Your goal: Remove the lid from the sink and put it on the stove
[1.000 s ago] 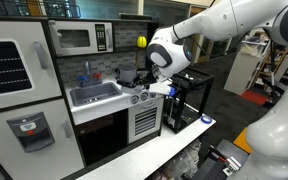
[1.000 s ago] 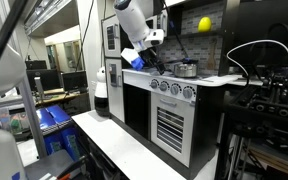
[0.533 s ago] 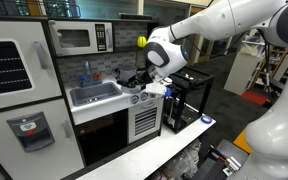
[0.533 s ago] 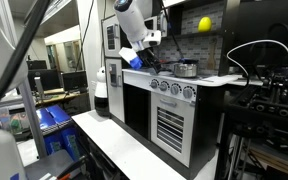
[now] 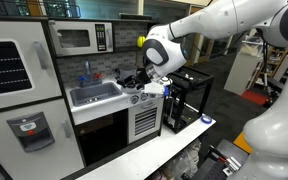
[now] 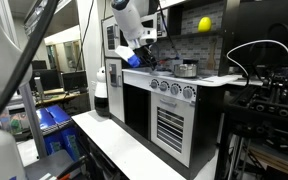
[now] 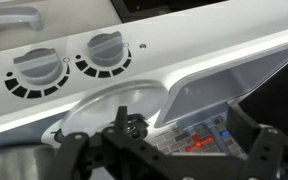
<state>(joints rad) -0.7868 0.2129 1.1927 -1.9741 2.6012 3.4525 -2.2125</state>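
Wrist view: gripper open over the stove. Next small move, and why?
Probably lift slightly: the open gripper holds nothing and hangs low over the stove, above a round grey lid.

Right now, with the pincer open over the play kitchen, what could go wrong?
1. The open pincer hangs close above the edge between stove and sink; lowering could strike that rim.
2. The silver pot stands on the stove nearby; a sweep might knock it.
3. The lid is visible by the fingers, but a grasp may miss.
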